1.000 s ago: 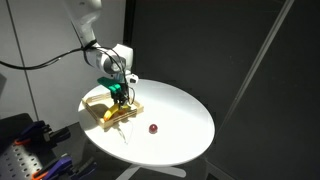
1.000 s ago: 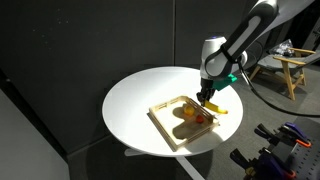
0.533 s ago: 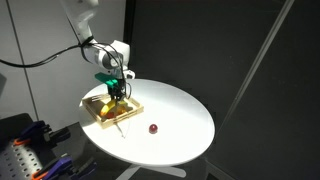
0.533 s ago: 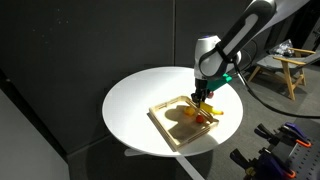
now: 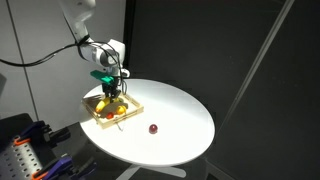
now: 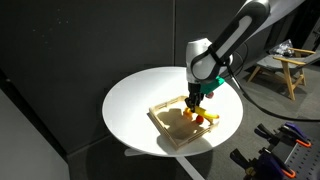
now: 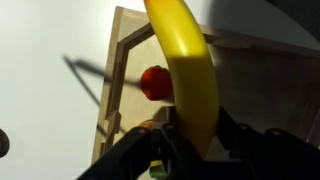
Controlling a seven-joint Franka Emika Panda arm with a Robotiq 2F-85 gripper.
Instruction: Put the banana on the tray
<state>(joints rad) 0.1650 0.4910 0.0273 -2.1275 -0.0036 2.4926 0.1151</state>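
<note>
The round white table (image 5: 185, 105) carries the tray (image 6: 160, 122) near its edge, partly hidden by the arm in both exterior views. The banana (image 7: 190, 70) is over the tray; whether it touches the base is unclear. The gripper (image 7: 192, 142) is clamped around the banana's end. A small red piece (image 7: 155, 83) lies in the tray.

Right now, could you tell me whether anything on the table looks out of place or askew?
One small dark red fruit lies alone on the white table, apart from the tray that holds the other pieces. The gripper holds the banana over the tray; nothing else stands out.
</note>
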